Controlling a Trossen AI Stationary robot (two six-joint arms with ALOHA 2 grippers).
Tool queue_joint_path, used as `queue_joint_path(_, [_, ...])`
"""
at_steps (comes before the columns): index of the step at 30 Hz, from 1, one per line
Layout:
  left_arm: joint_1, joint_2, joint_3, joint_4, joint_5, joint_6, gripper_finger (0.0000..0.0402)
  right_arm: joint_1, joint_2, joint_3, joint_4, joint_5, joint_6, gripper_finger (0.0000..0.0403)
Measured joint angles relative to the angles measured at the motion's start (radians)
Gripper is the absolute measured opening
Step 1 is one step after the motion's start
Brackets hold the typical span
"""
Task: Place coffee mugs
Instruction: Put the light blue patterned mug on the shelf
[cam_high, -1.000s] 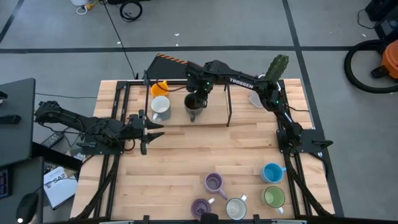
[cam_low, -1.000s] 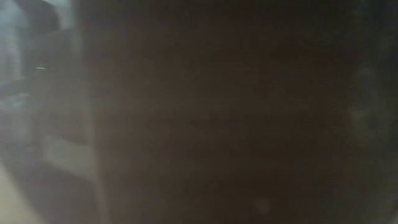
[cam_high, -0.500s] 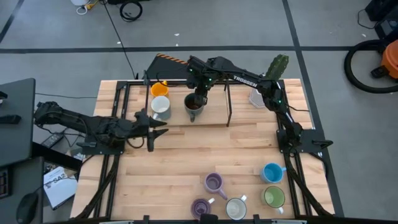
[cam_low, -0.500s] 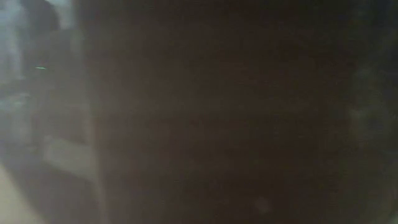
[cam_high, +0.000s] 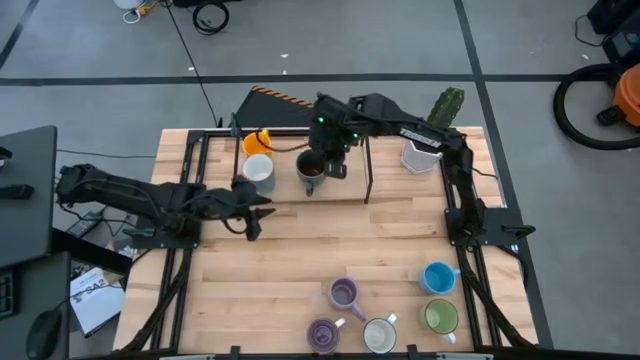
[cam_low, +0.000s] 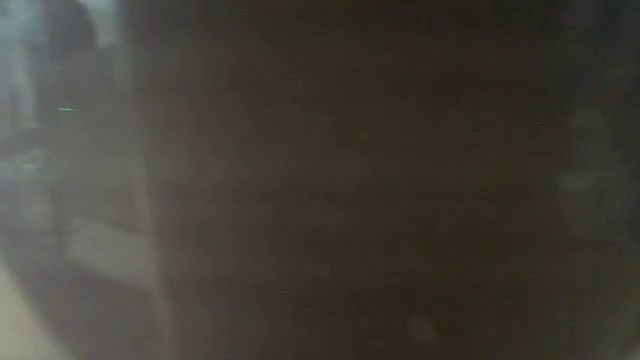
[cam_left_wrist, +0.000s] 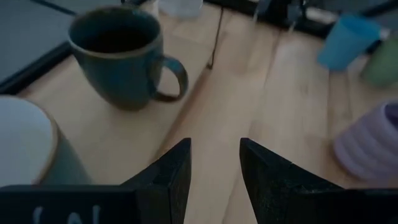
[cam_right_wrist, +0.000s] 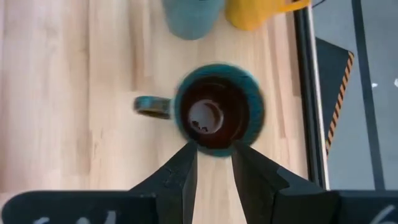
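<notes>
My right claw (cam_high: 334, 168) hangs well above the dark mug (cam_high: 311, 170) at the far side of the table (cam_high: 300, 255), fingers slightly parted and clear of the mug's rim. If I come down crooked, a finger could catch that rim and tip the mug into the white mug (cam_high: 258, 170) and orange mug (cam_high: 256, 141) just left of it. My left claw (cam_high: 249, 206) waits part open and empty, near the white mug.
</notes>
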Motion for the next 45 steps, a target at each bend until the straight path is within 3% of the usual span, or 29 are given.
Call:
queue_joint_path(5, [-0.048,0.066,0.000,0.003,0.000,0.013,0.0141,0.046,-0.087,-0.188,0.073,0.062,0.015,0.0105])
queue_joint_path(12, [-0.049,0.157,0.001,0.014,-0.004,-0.038,0.0141,0.054,-0.282,-0.585,0.395,0.086,0.038,0.0105])
queue_joint_path(18, [-0.056,0.263,0.001,0.118,-0.044,-0.032,0.0141,0.056,-0.375,-0.762,0.463,0.156,0.109,0.0105])
queue_joint_path(29, [-0.056,0.417,0.000,0.317,-0.217,0.061,0.0141,0.059,-0.406,-0.898,0.595,0.120,0.095,0.0105])
queue_joint_path(38, [-0.064,0.429,0.000,0.356,-0.241,0.222,0.0141,0.052,-0.403,-0.904,0.689,0.125,0.023,0.0105])
queue_joint_path(45, [-0.031,0.451,0.000,0.415,-0.172,0.200,0.0141,0.028,-0.353,-0.903,0.756,0.136,0.005,0.0105])
